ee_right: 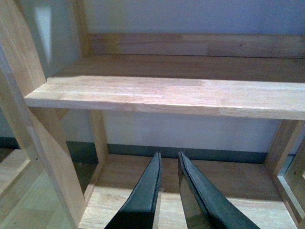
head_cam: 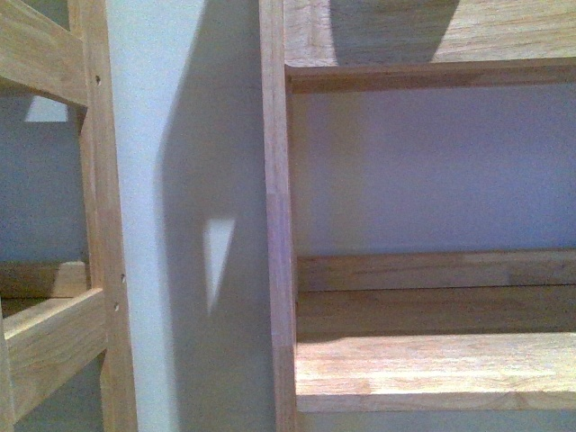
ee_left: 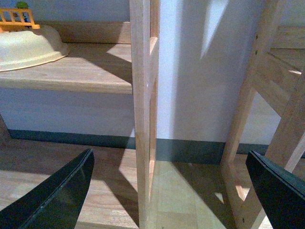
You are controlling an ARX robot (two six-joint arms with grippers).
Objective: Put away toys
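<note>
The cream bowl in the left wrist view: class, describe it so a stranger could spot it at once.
Find the wooden shelf board beside the upright post. At its far end sits the cream bowl, apparently upside down. It is pale and rounded, unlike the small orange fence-like toy on top of it.

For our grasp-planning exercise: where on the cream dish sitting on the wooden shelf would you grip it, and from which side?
Probably its flared edge: the cream dish thins there to a lip that jaws could pinch, while its rounded body looks broad and smooth. Come from the open front of the shelf, since a board closes the back.
</note>
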